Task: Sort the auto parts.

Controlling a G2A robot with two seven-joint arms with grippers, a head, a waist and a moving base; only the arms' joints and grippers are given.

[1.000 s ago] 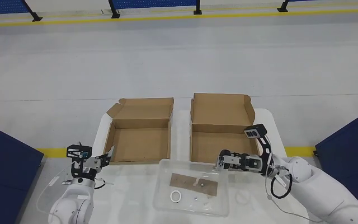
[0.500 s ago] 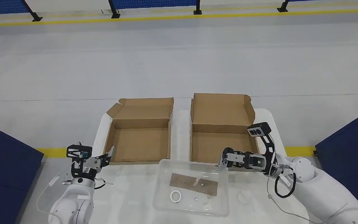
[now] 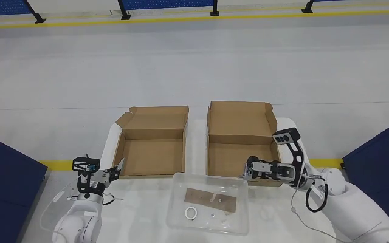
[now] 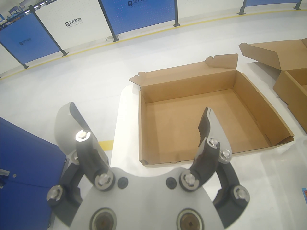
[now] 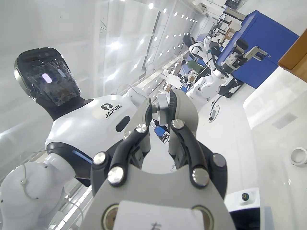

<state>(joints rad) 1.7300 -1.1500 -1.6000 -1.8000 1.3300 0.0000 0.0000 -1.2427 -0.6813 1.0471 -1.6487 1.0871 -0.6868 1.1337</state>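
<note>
My right gripper [image 3: 248, 171] hangs at the front edge of the right cardboard box [image 3: 237, 138], just past the back right corner of the clear plastic tray [image 3: 177, 200]. In the right wrist view my right gripper [image 5: 160, 102] is shut on a small round metal part [image 5: 163, 111]. Inside the tray lie a white ring [image 3: 191, 212], a brown cardboard piece [image 3: 200, 198] and a few tiny parts. My left gripper [image 4: 139, 111] stands open with nothing in it, near the front left corner of the left cardboard box [image 4: 187, 80].
Both boxes [image 3: 152, 157] stand open, flaps raised at the back, with bare floors. The white table's front right area [image 3: 267, 212] beside the tray is free. The white ring [image 5: 298, 156] shows in the tray in the right wrist view.
My right gripper has moved right and back with the metal part, from above the tray's back edge towards the right box. The left arm has not moved.
</note>
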